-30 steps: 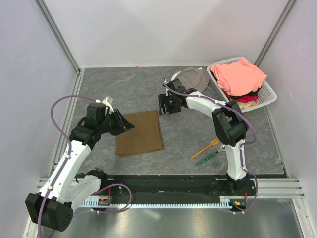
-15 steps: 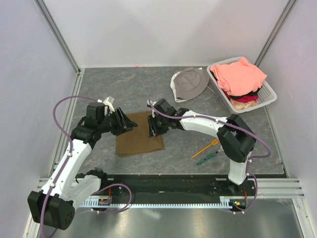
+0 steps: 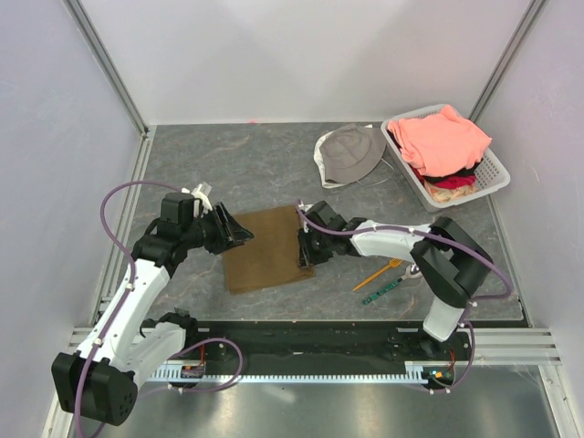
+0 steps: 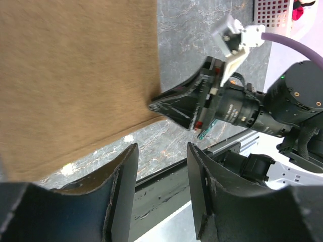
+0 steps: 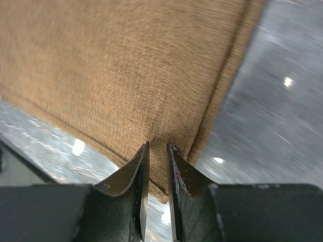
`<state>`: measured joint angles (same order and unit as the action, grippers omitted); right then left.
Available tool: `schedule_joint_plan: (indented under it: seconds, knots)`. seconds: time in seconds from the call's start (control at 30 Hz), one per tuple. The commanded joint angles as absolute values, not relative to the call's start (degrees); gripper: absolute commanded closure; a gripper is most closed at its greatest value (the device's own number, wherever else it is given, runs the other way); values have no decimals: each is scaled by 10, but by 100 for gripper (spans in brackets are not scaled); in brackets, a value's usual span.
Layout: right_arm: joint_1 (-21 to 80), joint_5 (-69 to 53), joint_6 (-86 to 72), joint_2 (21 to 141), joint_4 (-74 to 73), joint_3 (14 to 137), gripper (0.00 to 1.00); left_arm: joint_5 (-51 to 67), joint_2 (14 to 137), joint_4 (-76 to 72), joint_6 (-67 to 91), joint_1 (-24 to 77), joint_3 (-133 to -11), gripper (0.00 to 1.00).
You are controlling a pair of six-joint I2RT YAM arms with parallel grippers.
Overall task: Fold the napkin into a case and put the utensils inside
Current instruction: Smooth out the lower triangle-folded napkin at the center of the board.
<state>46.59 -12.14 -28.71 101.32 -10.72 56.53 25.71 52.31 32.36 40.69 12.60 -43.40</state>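
I'm looking down on a dark grey, marbled bench (image 3: 228,164) boxed in by pale walls (image 3: 301,55). The brown napkin (image 3: 265,260) lies flat near the middle of the bench, a little towards the left and closer to the near edge than the far one; it is folded, and in the right wrist view I see doubled layers along its edge. My left gripper (image 3: 240,234) hangs at the napkin's far left corner with its fingers a little under half open; from the left wrist camera I see only bench and the near rail in the gap, no cloth. My right gripper (image 3: 307,255) is down at the napkin's right edge, and its black tip shows against that edge in the left wrist view. From the right wrist camera the fingers are drawn in to a thin slit just at the cloth's corner, the weave showing between the tips; I cannot tell whether they bite it. The orange fork (image 3: 379,274) and the green utensil (image 3: 381,292) lie side by side near the bench's near right, clear of the napkin. A grey hat (image 3: 351,153) sits near the far edge, and a white basket (image 3: 497,169) of salmon-pink clothes (image 3: 445,137) fills the far right corner.
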Motion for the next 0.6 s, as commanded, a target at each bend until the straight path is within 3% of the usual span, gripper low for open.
schedule_joint_plan:
  seconds: [0.0, 0.27, 0.43, 0.57]
  knots:
    - [443, -48, -272, 963, -143, 518, 73, 272, 512, 301, 412, 123, -436, 49]
    - [455, 46, -231, 895, -242, 562, 65, 208, 501, 329, 408, 116, -440, 50]
    - [506, 77, -242, 913, -279, 643, 48, 70, 476, 407, 476, 91, -455, 50]
    - [587, 76, -265, 961, -279, 703, 35, 11, 457, 448, 510, 69, -468, 43]
